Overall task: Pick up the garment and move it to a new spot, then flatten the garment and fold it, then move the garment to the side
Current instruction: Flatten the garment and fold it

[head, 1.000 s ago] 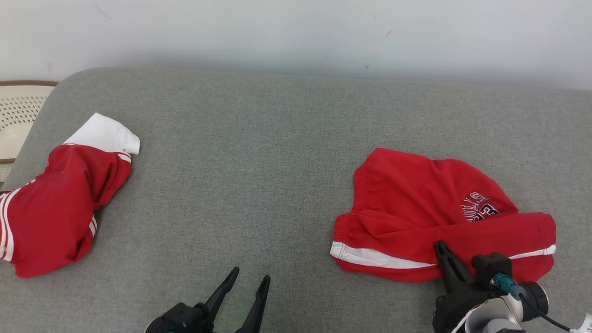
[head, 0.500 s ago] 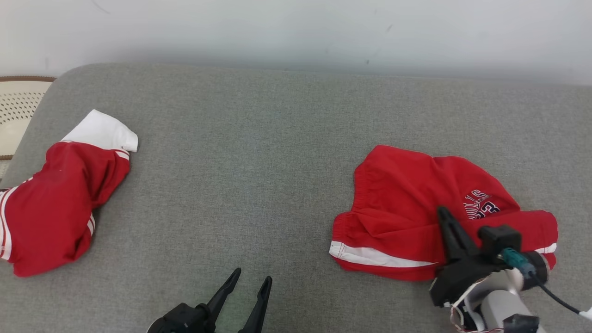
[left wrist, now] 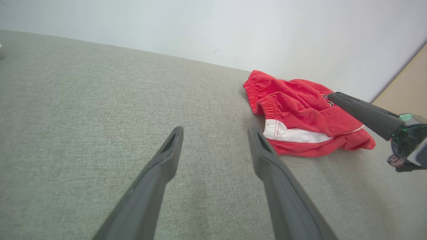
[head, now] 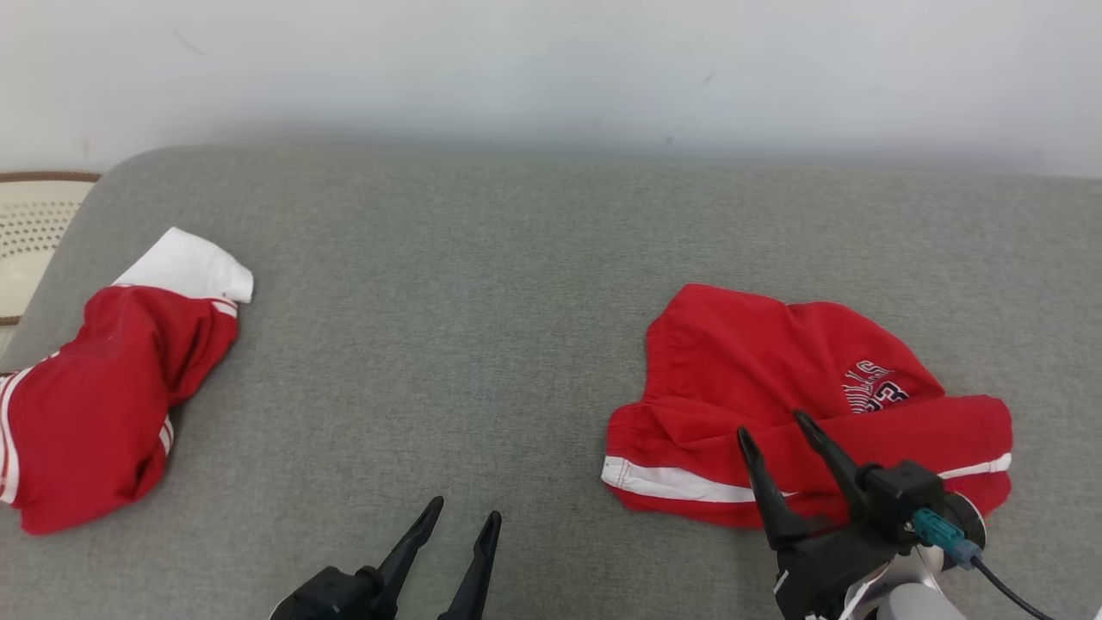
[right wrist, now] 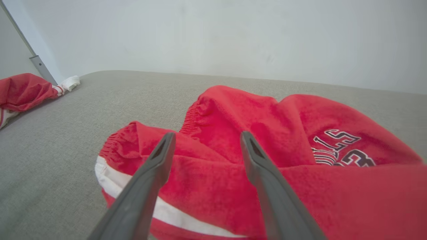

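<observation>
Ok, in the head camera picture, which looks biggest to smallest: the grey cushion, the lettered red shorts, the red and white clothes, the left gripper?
1. grey cushion
2. lettered red shorts
3. red and white clothes, cut off by the picture's edge, so this spot is unsure
4. left gripper, smallest

Head view: high, looking down on grey cushion (head: 482, 327). Wrist views: low, close, facing forward. All three share red shorts (head: 740, 370).

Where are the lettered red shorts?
In the head view, the red shorts lie on the right of the grey cushion, by the open right end effector.
</observation>
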You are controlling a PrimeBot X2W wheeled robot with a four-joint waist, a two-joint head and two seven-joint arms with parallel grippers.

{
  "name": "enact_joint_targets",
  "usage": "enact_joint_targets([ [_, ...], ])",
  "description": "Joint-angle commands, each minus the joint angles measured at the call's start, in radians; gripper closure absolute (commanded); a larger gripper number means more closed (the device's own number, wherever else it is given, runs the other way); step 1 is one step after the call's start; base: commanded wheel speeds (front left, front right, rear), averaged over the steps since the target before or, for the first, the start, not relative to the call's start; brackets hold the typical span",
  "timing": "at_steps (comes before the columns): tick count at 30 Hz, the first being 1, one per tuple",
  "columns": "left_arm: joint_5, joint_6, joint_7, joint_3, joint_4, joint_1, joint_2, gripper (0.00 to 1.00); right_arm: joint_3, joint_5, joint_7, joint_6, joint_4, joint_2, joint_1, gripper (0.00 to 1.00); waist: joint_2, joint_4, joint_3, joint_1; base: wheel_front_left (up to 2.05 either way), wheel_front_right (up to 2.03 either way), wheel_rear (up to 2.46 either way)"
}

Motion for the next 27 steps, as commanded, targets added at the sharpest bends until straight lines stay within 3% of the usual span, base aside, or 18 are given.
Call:
enact_joint_targets([
  [1,-0.011,0.002,-0.004,-0.002,-0.007,0.001,0.001,0.0,-0.003,0.009,-0.005,-0.001,-0.009,-0.004,0.024,0.0,0.0,-0.029,-0.013,0.0001,0.0,0.0,0.0],
  [15,-0.034,-0.001,-0.003,-0.062,0.064,-0.139,0.001,0.0,-0.185,-0.056,-0.006,-0.001,-0.086,0.057,0.131,0.0,0.0,-0.25,0.039,0.0001,0.0,0.0,0.0],
  [27,-0.195,-0.001,-0.003,-0.026,0.222,-0.209,0.001,0.0,-0.244,-0.082,-0.006,-0.001,-0.126,0.101,0.147,0.0,0.0,-0.364,0.093,0.0001,0.0,0.0,0.0],
])
